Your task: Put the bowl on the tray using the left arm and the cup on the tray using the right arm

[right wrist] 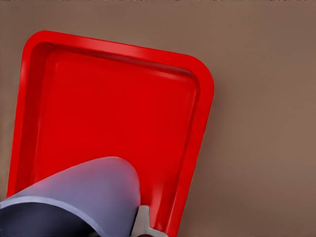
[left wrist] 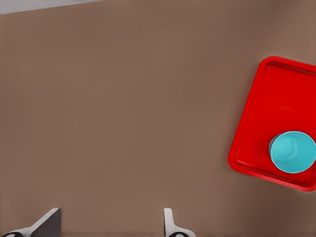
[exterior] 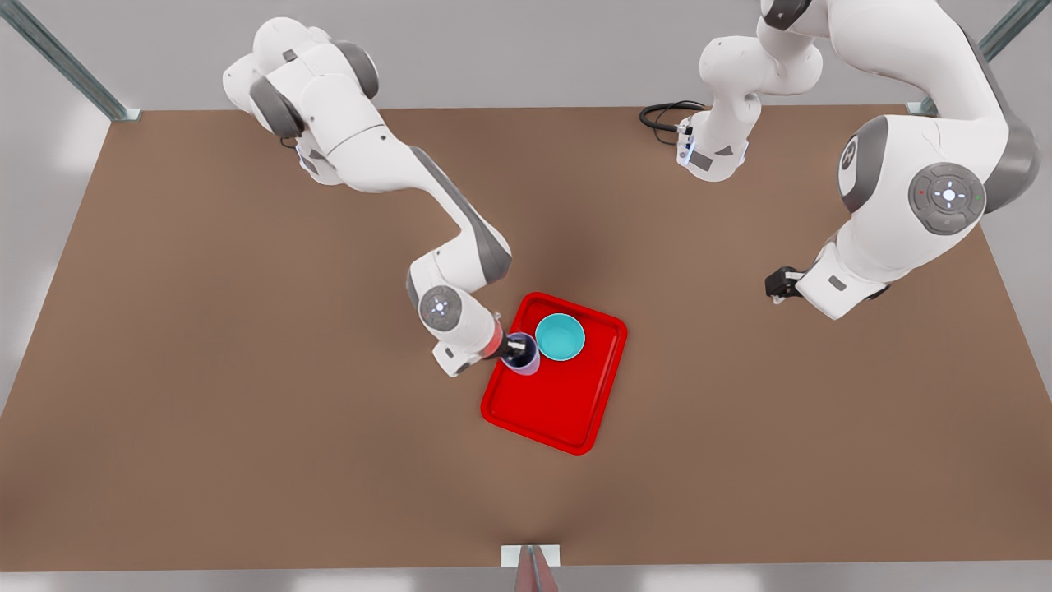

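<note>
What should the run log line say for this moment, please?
bowl: on tray | right gripper: shut on cup, over tray edge | left gripper: open, waiting over table

No readable text, labels, brands or numbers anywhere. Only marks: small arrow-like symbols around a lit centre on the round grey joint caps [exterior: 947, 197] of the arms, not legible as characters.
</note>
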